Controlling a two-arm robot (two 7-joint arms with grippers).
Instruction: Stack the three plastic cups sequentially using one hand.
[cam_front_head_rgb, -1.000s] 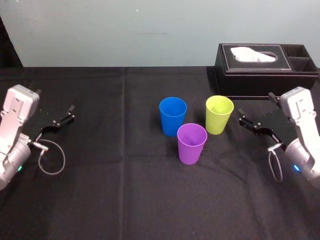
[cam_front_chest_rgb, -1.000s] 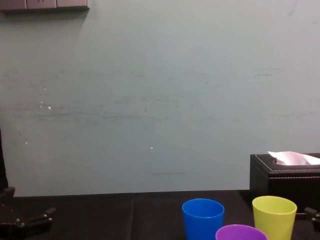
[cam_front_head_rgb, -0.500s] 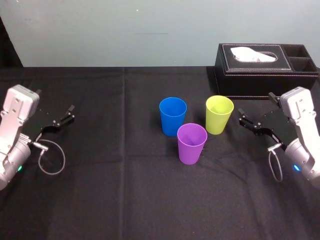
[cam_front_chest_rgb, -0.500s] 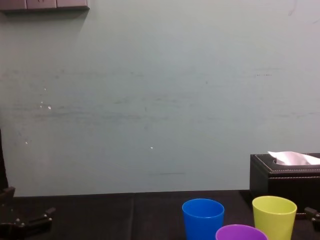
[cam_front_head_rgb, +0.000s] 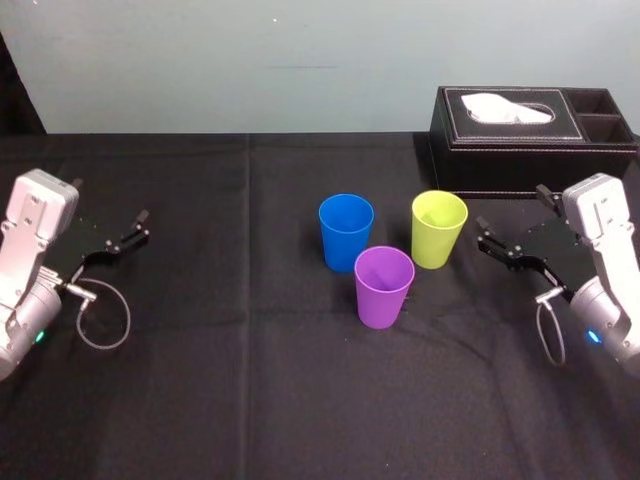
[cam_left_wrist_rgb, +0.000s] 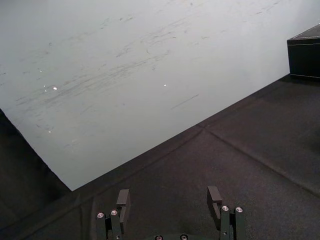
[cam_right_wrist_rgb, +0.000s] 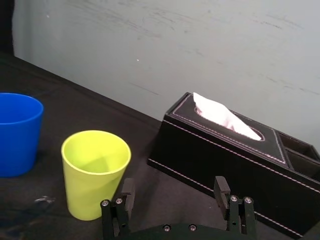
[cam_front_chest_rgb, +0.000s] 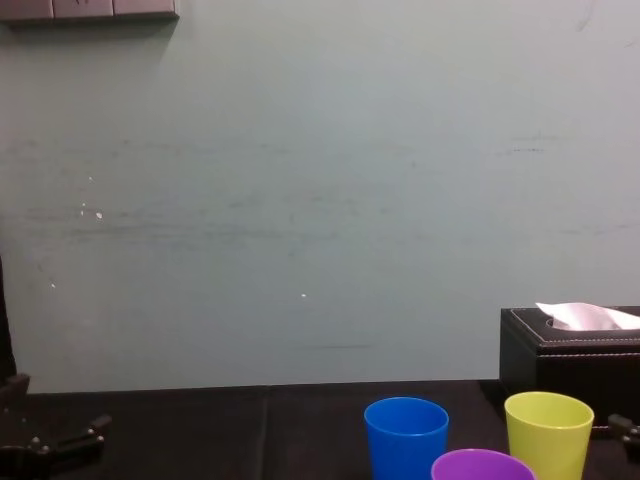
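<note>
Left gripper (cam_left_wrist_rgb: 169, 197) and right gripper (cam_right_wrist_rgb: 174, 186) are black, each with two slim fingers and silver screws (cam_right_wrist_rgb: 234, 199) at the finger bases. Each joins a boxy silver-grey wrist (cam_front_head_rgb: 598, 215) bearing a small glowing light (cam_front_head_rgb: 592, 336). A thin grey cable (cam_front_head_rgb: 127, 320) loops at 5 o'clock of the left wrist.

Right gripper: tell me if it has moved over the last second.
No. The right gripper keeps its spot beside the yellow-green cup, its gap to the tissue box unchanged.

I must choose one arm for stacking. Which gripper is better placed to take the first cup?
Right. The right gripper is open, near the yellow-green cup; the left gripper, also open, sits far off on the other side.
</note>
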